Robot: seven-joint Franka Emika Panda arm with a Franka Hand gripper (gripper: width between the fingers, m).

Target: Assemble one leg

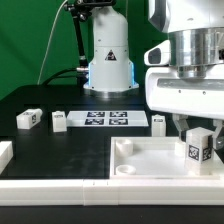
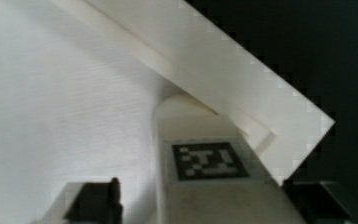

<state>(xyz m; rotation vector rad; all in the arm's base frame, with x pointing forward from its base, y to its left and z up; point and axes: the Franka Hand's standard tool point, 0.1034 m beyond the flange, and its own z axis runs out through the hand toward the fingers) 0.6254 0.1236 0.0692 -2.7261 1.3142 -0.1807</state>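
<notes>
One leg (image 1: 197,148), a small white block with a square tag, stands slightly tilted in the near right corner of the large white tray-like part (image 1: 130,165). My gripper (image 1: 197,128) hangs right over it. In the wrist view the leg (image 2: 208,160) lies between my fingers (image 2: 96,200), with a gap showing on the left side, so the gripper (image 2: 202,205) is open around it. Three more legs lie on the black table: two at the exterior view's left (image 1: 28,119) (image 1: 59,122) and one (image 1: 158,122) behind the tray.
The marker board (image 1: 105,118) lies flat at the table's middle, in front of the robot base (image 1: 108,60). A white block (image 1: 4,152) sits at the exterior view's left edge. The tray's raised rim (image 2: 247,75) crosses the wrist view.
</notes>
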